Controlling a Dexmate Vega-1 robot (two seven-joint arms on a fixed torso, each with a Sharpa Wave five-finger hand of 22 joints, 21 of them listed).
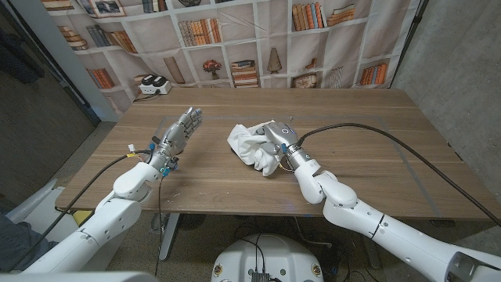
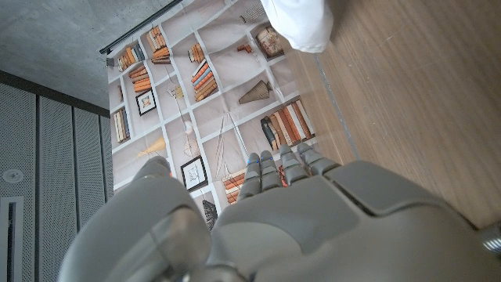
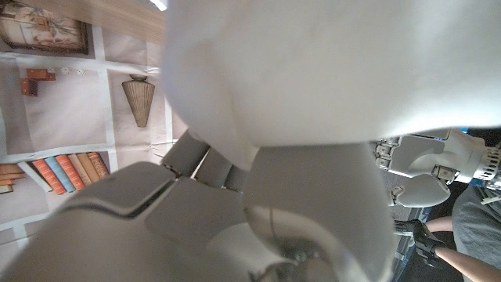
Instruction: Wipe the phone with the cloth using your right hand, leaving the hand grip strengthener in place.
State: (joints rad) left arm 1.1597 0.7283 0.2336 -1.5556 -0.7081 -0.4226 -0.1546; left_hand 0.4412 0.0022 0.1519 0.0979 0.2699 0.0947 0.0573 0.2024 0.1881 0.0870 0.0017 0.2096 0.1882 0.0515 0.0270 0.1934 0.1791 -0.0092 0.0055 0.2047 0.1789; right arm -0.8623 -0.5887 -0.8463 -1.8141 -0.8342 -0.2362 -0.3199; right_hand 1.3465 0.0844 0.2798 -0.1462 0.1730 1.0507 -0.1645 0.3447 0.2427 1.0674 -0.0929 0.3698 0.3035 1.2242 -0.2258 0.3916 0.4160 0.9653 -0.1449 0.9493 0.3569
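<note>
My right hand (image 1: 275, 141) sits mid-table, fingers bunched in the white cloth (image 1: 252, 146), which drapes over and around it toward 9 o'clock. The phone I can't see anywhere; my guess is it lies under the cloth, right below the hand, but I can't tell. Its long axis is hidden too. My left hand (image 1: 177, 133) stands well apart at 9 o'clock, fingers straight, holding nothing. So the wipe belongs to the right, already in place.
</note>
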